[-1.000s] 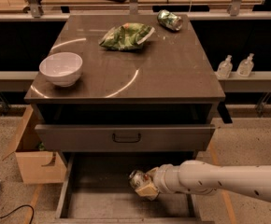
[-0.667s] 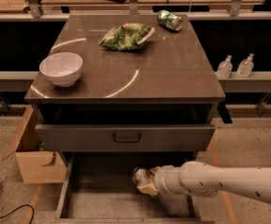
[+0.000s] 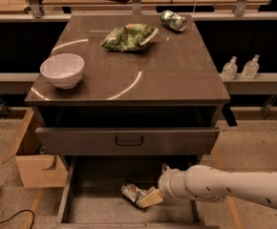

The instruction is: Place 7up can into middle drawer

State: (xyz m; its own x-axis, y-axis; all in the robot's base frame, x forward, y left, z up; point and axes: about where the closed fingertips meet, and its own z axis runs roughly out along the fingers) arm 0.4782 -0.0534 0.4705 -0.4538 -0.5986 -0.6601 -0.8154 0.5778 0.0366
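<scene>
The 7up can, silver-white with green print, lies tilted low inside the open middle drawer, a shallow grey-brown tray pulled out under the cabinet. It is near the middle of the drawer floor. My gripper comes in from the right on a white arm, and its tan tip sits against the can's right side. The can rests on the floor and is no longer held.
A closed drawer front with a black loop handle is just above. On the cabinet top are a white bowl, a green chip bag and a dark green can. A cardboard box stands at left, two bottles at right.
My gripper has opened fully in the drawer. The can is now lower and a little further left, close to the drawer floor.
</scene>
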